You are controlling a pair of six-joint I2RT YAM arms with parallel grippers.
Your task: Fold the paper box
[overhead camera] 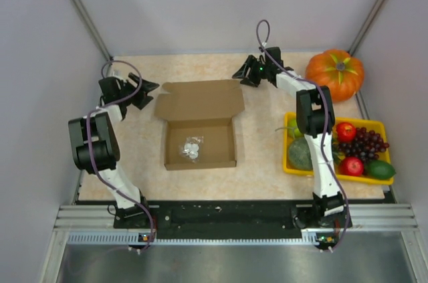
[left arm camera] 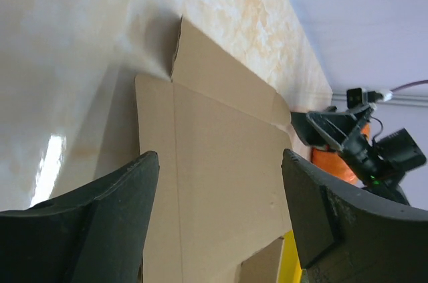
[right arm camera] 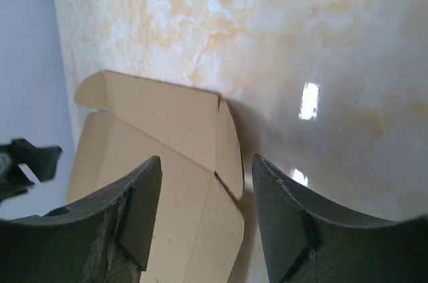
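Left pincer (overhead camera: 148, 94) and right pincer (overhead camera: 242, 77), both spread and empty, flank the half-folded paper box (overhead camera: 200, 129)

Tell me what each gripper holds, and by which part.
Nothing is held: the left gripper and the right gripper stand open, either side of the paper box.

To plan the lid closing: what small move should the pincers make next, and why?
Probably ease both in to grip the lid at its far corners. The paper box has walls up, its lid lies open, and the left pincer and right pincer stand open beside those corners.
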